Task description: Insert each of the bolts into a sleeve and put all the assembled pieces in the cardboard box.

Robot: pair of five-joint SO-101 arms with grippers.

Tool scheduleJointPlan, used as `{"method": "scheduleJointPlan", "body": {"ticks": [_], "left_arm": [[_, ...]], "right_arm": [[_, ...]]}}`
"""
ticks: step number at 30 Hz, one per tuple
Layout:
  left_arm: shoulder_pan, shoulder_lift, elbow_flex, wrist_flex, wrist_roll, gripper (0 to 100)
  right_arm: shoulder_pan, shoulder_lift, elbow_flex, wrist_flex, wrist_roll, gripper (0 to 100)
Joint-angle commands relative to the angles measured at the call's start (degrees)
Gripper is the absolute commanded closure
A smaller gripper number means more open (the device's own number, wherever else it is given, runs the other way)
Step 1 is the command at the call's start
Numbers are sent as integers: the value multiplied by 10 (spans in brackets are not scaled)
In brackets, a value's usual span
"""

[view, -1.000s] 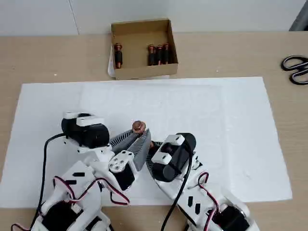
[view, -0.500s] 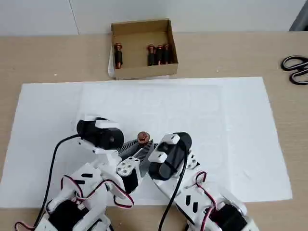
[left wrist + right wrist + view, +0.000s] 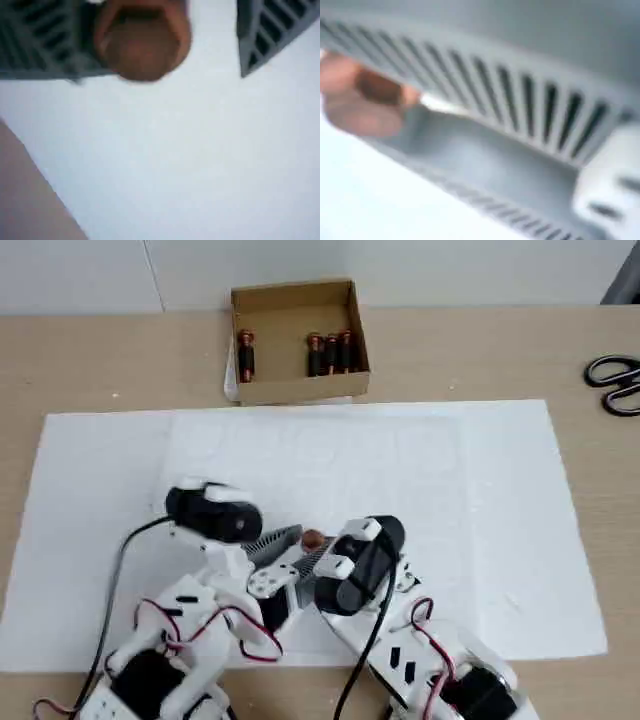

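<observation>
Meeting over one bolt at lower centre

Seeing the left gripper (image 3: pixel 298 545) spread wide over the white sheet (image 3: pixel 480 500), with the copper-headed bolt (image 3: pixel 312 537) touching one finger (image 3: pixel 40 40) and well apart from the other. Cannot tell the state of the right gripper (image 3: pixel 325 550), just right of the bolt. Finding four assembled pieces (image 3: pixel 330 353) inside the cardboard box (image 3: pixel 285 325) at upper centre.

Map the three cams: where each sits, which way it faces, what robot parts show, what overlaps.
High view: fixed overhead, looking down on white sheet, cardboard box, scissors; both arms show.
Left wrist view: on the left wrist, facing down at the sheet; own jaws, spread, beside a copper bolt head.
Right wrist view: on the right wrist, close against a ribbed grey robot part and the bolt head.
Shared: all three see the bolt head.
</observation>
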Motion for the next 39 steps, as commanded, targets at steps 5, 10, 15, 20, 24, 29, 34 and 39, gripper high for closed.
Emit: {"method": "scheduleJointPlan", "body": {"ticks": [5, 10, 15, 20, 24, 29, 34, 39], "left_arm": [[4, 3, -4, -9, 3, 736], [5, 5, -50, -8, 4, 736], [5, 6, -89, -8, 5, 736], [4, 6, -116, -8, 5, 736], [3, 6, -116, -6, 5, 736], [-8, 6, -118, -9, 4, 736], [-76, 7, -119, -37, -18, 736], [-118, 29, -119, -57, -19, 736]], "right_arm": [[-5, -6, -33, -20, 4, 995], [-5, -5, -29, -17, 4, 995], [-5, -5, -27, -16, 3, 995], [-5, -5, -10, -20, 3, 995], [-5, -5, -9, -21, 3, 995], [-4, -5, -9, -18, 3, 995], [4, -5, -7, -17, 3, 995], [50, -4, 5, -26, 3, 995]]}}
